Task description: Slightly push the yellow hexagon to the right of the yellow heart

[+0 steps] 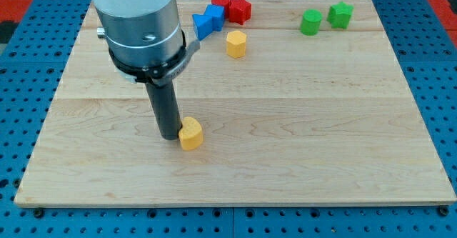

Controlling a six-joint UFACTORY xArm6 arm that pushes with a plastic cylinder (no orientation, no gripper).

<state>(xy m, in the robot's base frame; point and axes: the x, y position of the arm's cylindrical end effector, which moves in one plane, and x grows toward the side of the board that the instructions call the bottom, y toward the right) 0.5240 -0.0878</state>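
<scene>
Covering the board's ten o'clock area, the arm's grey housing (139, 23) is cut off at the view's top and stands left of the blue blocks (208, 21), a triangle and a cube. My tip (169, 136) is a bare rod end holding nothing; it touches the yellow heart (191, 134) from its nine o'clock side, low on the wooden board (321, 124) toward seven o'clock. The yellow hexagon (236, 43) stands well apart, at about one o'clock from the heart; it looks like a short, upright, flat-topped prism. Just beyond it at twelve o'clock sit two red blocks (233, 7), touching each other. Two green blocks (325, 18) lie near the board's one o'clock corner.
</scene>
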